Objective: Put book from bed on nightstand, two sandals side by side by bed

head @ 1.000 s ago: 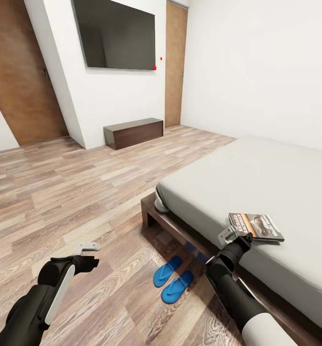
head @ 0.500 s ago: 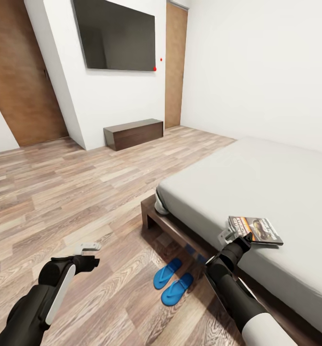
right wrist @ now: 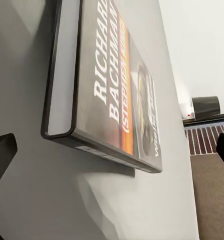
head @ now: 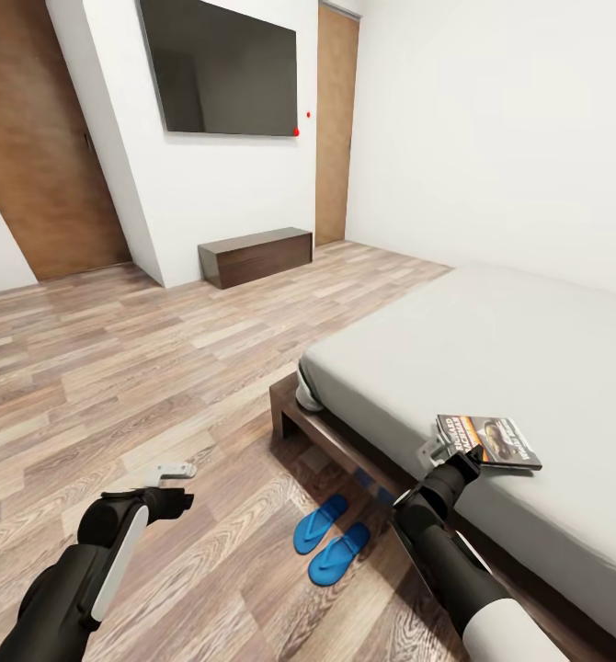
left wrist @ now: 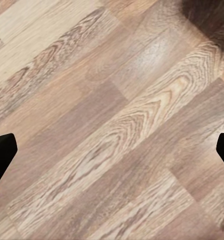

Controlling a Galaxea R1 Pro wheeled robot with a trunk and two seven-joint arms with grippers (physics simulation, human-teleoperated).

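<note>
book (right wrist: 109, 90): flat on pale-grey bed (right wrist: 51, 200); white lettering, orange band
right gripper (right wrist: 112, 150): dark fingertips wide apart, flanking book
background: white wall; possibly a dark nightstand

one bed (head: 492, 359), one book (head: 490, 436), two blue sandals (head: 322, 520) (head: 339, 553), one dark bench (head: 256, 255), one wall screen (head: 220, 66), two wooden doors (head: 46, 147) (head: 336, 119) and two grippers (head: 175, 472) (head: 434, 452) are counted.

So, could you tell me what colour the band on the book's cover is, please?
Orange, on the dark cover of the book; the right wrist view shows it best.
</note>
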